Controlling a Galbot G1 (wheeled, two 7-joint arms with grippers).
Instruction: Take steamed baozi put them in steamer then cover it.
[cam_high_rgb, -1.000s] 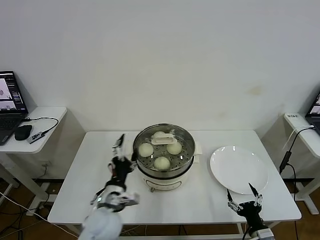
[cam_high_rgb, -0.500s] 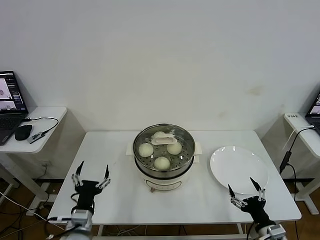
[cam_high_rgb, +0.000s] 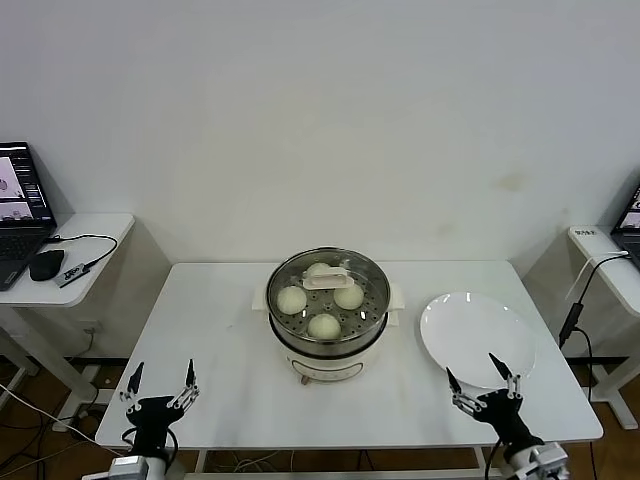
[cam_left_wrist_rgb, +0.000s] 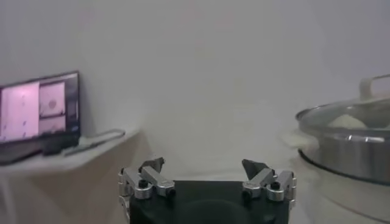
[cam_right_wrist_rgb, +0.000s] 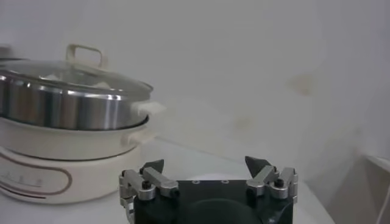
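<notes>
A white surface (cam_high_rgb: 210, 340) carries the steamer (cam_high_rgb: 328, 345) at centre, its cover (cam_high_rgb: 328, 283) seated over four steamed baozi (cam_high_rgb: 323, 325). An empty white plate (cam_high_rgb: 478, 338) lies right. At the near edge, left pincer (cam_high_rgb: 158, 387) and right pincer (cam_high_rgb: 484, 383) hang spread, holding nothing.

The cover's (cam_high_rgb: 328, 283) handle is partly hiding the rear baozi (cam_high_rgb: 318, 269). The picture's bottom edge is cutting off both arms below the left tool (cam_high_rgb: 160, 386) and right tool (cam_high_rgb: 483, 382).
</notes>
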